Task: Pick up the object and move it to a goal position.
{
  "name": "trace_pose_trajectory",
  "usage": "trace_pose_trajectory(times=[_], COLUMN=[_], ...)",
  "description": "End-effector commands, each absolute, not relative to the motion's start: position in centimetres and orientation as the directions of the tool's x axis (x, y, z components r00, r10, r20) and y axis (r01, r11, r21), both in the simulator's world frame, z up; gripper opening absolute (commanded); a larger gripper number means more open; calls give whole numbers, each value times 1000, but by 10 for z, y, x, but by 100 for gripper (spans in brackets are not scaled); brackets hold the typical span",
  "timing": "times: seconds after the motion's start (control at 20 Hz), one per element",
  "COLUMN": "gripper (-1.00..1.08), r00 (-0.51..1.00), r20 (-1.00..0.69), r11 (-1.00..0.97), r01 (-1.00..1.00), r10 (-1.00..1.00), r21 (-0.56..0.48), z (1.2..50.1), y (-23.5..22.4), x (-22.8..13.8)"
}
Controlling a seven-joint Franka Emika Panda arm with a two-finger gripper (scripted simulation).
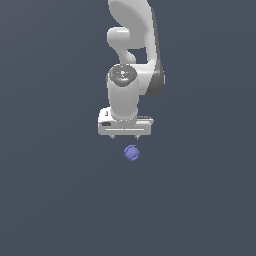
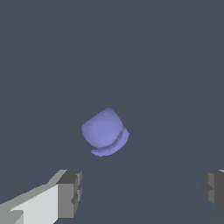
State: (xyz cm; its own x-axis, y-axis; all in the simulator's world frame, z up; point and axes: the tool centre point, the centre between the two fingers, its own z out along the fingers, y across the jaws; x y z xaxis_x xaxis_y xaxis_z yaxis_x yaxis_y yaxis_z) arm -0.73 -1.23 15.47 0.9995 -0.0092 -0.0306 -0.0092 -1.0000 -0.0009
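Note:
The object is a small blue-violet knobbly lump lying on the dark grey floor. In the exterior view it sits just below the white gripper, a little toward the exterior view's right of the gripper's middle. The wrist view shows the object on the floor ahead of the two grey fingertips, apart from them. My gripper is open wide and empty, with nothing between the fingers. The object is much narrower than the gap.
The white arm rises behind the gripper toward the top of the exterior view. The floor is a plain dark grey surface with no other objects in view. No goal marker shows.

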Motion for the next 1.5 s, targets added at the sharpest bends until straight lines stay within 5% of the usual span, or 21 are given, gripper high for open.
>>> trace_pose_trajectory(times=[0.0, 0.8, 1.45], gripper=[100, 100, 100], r00=[999, 998, 983], r20=[-31, -26, -16], r11=[-1000, -998, -983], r01=[-9, -57, 182], r10=[-9, -56, 182], r21=[-1, -19, -9], z=[155, 157, 131], y=[-12, -18, -7], x=[-7, -3, 0])
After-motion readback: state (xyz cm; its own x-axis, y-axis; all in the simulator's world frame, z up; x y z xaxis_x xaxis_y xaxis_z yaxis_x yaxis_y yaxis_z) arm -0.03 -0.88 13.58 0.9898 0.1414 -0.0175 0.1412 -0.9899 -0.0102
